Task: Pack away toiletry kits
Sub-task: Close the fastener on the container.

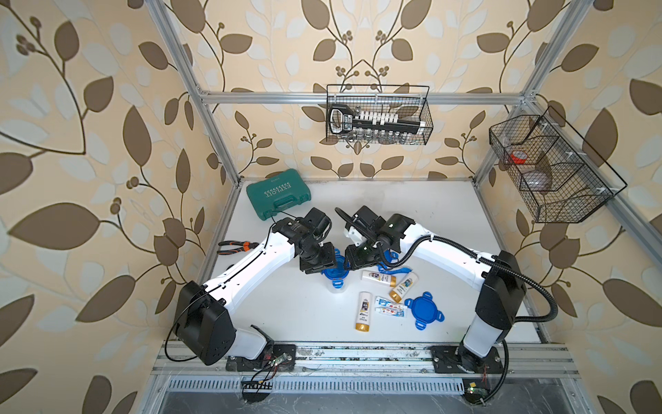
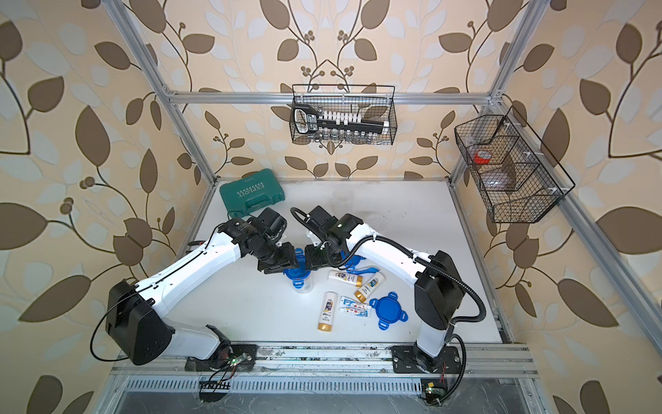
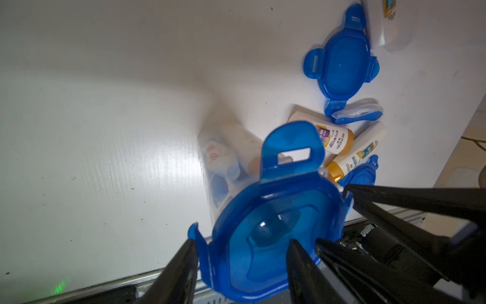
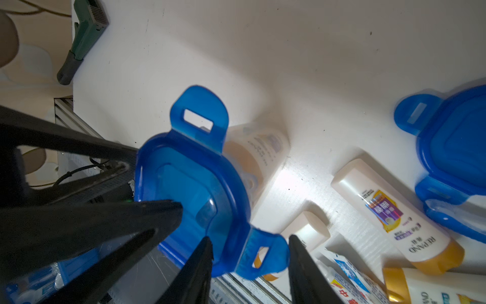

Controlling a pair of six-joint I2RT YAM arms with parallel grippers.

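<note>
A clear jar (image 3: pixel 223 168) is stood upright on the worktop (image 1: pixel 412 215), with a blue four-tab lid (image 3: pixel 278 200) set on top. The left gripper (image 3: pixel 242 240) and right gripper (image 4: pixel 249 238) are placed at the lid, jaws partly open, each astride a tab. Gold-capped bottles (image 1: pixel 363 312), toothpaste tubes (image 1: pixel 390 307) and a spare lid (image 1: pixel 423 310) are laid loose nearby.

**A:** Where's the clear jar (image 1: pixel 336 288)?

**B:** It stands upright mid-table with a bottle and a tube inside. Its blue lid (image 1: pixel 335 274) sits on top, tabs flared out and unlatched.

**A:** And the rest?

**B:** Three white, gold-capped bottles lie flat near it: a crosswise bottle (image 1: pixel 374 276), a slanted bottle (image 1: pixel 406 284) and a front bottle (image 1: pixel 363 309). Two toothpaste tubes (image 1: pixel 389 308) lie side by side between the front bottle and a loose lid (image 1: pixel 423 310). A second lid (image 3: pixel 340 65) rests further back, with a blue toothbrush (image 3: pixel 353 117) just beside one of its tabs.
</note>
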